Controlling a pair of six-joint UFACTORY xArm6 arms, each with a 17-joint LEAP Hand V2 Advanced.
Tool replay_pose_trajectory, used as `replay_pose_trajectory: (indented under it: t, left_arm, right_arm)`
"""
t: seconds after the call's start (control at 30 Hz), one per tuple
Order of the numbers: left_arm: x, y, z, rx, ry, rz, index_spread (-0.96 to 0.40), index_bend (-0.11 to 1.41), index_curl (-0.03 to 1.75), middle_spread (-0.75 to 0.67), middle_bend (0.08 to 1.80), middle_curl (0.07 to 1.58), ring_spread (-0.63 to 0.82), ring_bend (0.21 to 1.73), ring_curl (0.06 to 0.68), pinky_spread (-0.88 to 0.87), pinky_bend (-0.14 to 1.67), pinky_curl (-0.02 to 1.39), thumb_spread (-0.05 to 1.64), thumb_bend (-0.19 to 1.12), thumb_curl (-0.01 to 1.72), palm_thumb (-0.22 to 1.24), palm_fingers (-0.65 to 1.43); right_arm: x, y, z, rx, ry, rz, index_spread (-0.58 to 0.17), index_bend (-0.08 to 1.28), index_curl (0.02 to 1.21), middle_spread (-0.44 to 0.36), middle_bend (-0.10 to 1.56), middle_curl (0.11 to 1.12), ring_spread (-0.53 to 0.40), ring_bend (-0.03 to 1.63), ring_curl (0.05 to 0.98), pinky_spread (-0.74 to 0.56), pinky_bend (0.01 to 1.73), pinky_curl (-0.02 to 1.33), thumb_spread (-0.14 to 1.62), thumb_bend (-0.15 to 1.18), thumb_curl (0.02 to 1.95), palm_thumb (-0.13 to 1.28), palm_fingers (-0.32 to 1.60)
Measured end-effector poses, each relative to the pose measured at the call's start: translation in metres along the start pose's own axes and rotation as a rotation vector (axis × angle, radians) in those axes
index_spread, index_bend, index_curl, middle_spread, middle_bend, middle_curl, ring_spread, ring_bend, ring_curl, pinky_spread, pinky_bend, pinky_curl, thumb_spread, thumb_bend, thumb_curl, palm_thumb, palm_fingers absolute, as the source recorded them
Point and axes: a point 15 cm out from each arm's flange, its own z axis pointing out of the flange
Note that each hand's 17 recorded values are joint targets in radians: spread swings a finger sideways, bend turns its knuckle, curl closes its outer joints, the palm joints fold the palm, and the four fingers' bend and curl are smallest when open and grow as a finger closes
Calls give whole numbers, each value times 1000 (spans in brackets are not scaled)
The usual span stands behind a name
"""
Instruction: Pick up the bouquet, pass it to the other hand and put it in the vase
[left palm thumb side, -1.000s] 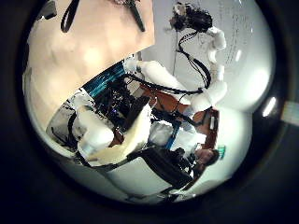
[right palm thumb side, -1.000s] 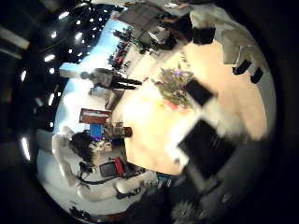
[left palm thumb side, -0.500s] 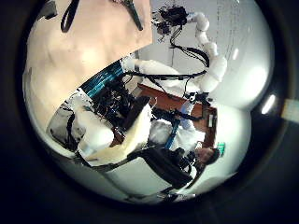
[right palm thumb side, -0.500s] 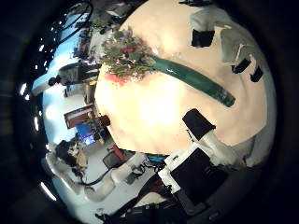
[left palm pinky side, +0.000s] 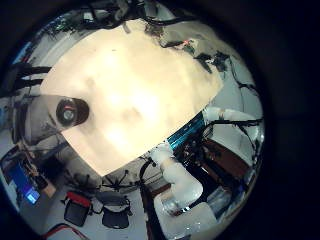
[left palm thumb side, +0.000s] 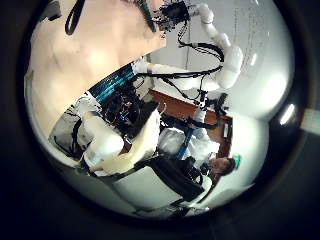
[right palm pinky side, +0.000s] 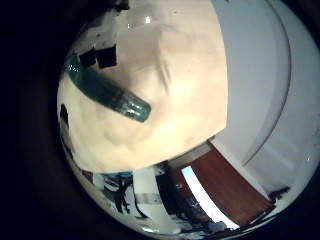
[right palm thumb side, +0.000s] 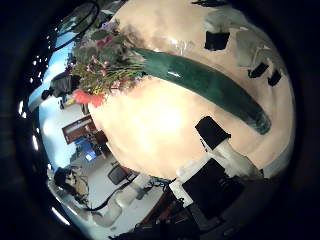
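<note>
Hovering low over the table (right palm thumb side: 160, 125) with the right hand (right palm thumb side: 248, 52), palm facing straight down onto the bouquet (right palm thumb side: 190, 80). Lying flat on the tabletop, that bouquet, wrapped stem stretched long across the thumb-side palm view and filling much of it, so very close to the palm. Blossoms (right palm thumb side: 105, 62) bunched at one end, out near the table's edge; the wrapped tail pointing the other way. Fingers (right palm thumb side: 214, 40) spread on one side of the stem, thumb (right palm thumb side: 212, 132) standing off on the other, nothing curled round the wrap, nothing pinched: loose and released. From the little-finger side of the same palm, just the stem end (right palm pinky side: 108, 90) lying on the table beside dark finger parts (right palm pinky side: 100, 55). Over to the left palm: looking down on the vase (left palm pinky side: 66, 112), upright at the table's edge, mouth open toward the camera, well apart from the far side of the table, where the other hand (left palm pinky side: 205, 58) works. Right arm (left palm thumb side: 228, 62) reaching down to the table in the left thumb-side view. Left hand's fingers barely in view at the edges; cannot tell whether curled or straight. No print or labelling legible anywhere on wrap or vase.
</note>
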Motion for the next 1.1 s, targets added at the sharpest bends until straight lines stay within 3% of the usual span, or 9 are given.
replay_pose_trajectory:
  t: [0.43,1.1]
  left_arm:
    - [2,0,0,-1,0,-12,-91,182,387,92,279,406,178,772,148,302,640,-3,1172,-19,292,278,317]
    - [4,2,0,3,-5,-9,-81,181,388,103,283,407,184,769,150,302,638,-3,1177,-17,285,273,318]
  right_arm:
    - [0,10,40,-34,7,2,-134,191,427,-4,482,468,-128,804,349,88,695,245,952,-26,490,812,297]
    - [-2,12,48,-54,9,1,-223,210,485,-102,525,538,-235,900,398,-87,695,178,954,-23,483,826,448]
